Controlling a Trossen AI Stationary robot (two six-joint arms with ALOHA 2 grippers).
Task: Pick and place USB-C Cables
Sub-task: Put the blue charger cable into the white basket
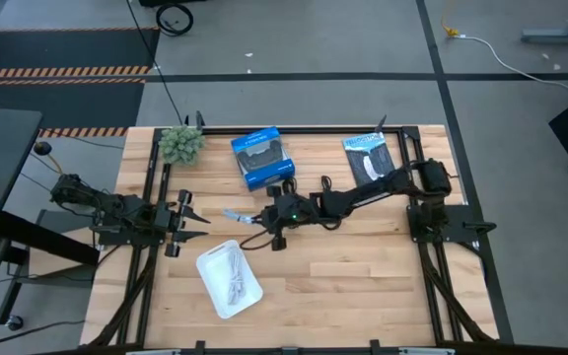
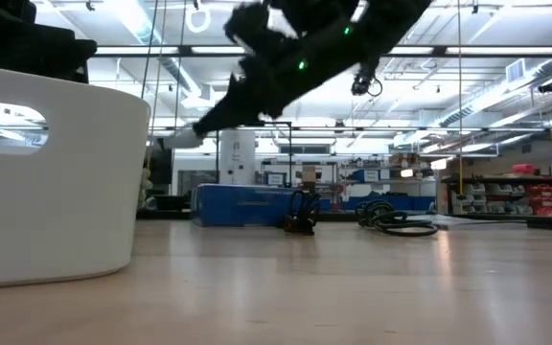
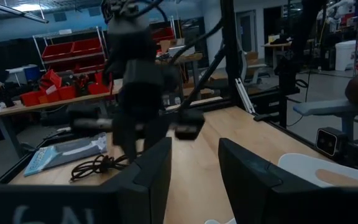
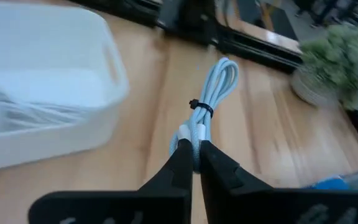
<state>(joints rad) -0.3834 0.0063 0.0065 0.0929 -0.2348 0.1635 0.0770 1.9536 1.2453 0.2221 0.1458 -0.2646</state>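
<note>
My right gripper (image 4: 194, 149) is shut on the short pale blue-grey cable (image 4: 213, 93), a folded bundle with a black tie around it. In the high view it hangs over mid-table (image 1: 256, 217), with the cable (image 1: 233, 214) pointing at my left gripper. The white rounded tray (image 1: 230, 279) lies nearer the near edge and holds a white cable (image 1: 235, 276). Two black cables (image 2: 302, 213) (image 2: 398, 220) lie on the table farther back. My left gripper (image 1: 190, 219) waits open at the table's left, touching nothing. My right gripper pinches the pale blue-grey cable by its connector end (image 4: 190, 134) between its two fingertips. The fingers lie along the bundle. The cable sticks out forward past the fingertips, lifted clear of the table, with its looped end (image 4: 225, 67) free.
A blue box (image 1: 261, 158) and a flat black-and-white packet (image 1: 368, 156) lie toward the far edge, with a small green plant (image 1: 180, 144) at the far left. Black frame rails run along the table's sides. Bare wood (image 1: 363, 286) shows to the right of the tray.
</note>
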